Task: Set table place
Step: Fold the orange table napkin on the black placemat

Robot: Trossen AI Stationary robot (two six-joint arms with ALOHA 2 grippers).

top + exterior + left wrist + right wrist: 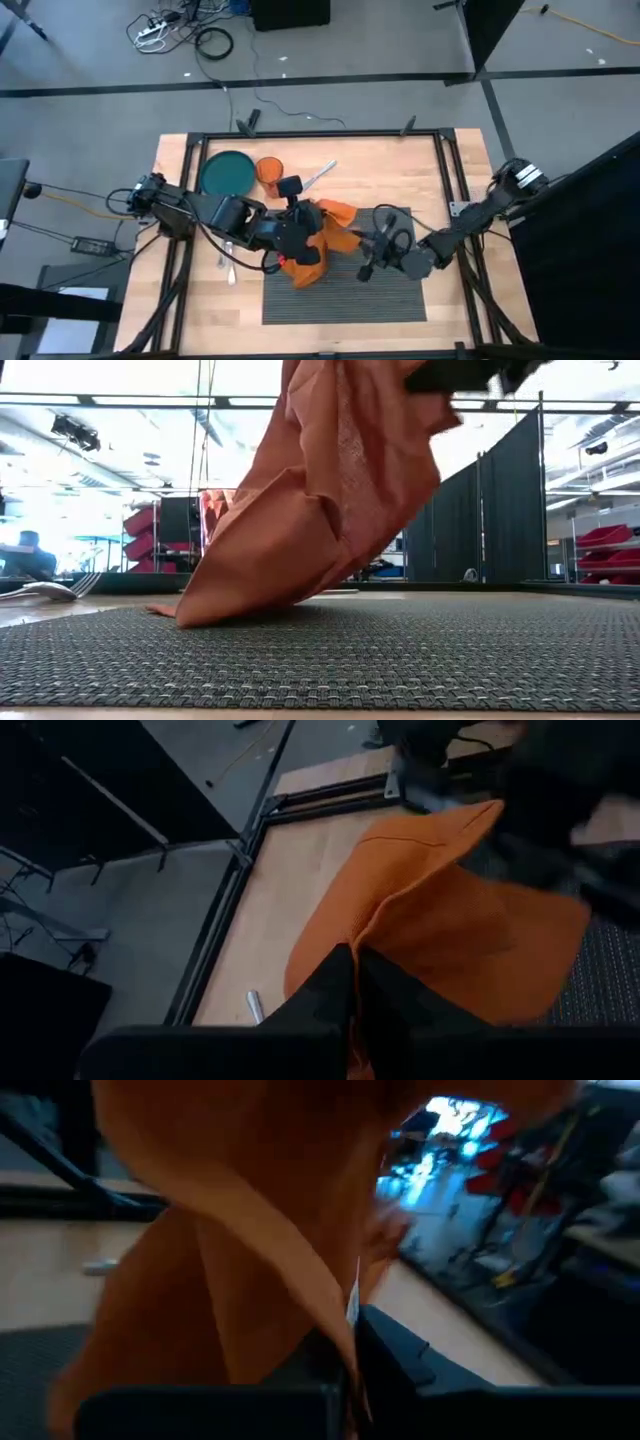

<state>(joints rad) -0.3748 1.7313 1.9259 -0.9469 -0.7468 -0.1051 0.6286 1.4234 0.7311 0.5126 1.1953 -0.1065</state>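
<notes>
Both grippers — left (300, 252), right (368, 262) — pinch the orange napkin (310, 500) above the placemat (400, 295); next, I judge, comes laying it flat.

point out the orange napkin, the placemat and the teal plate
orange napkin (320, 490), low view, middle of the hanging cloth
placemat (400, 655), low view, bare ribbed weave in front of the napkin
teal plate (228, 173), high view, centre of the plate
</notes>
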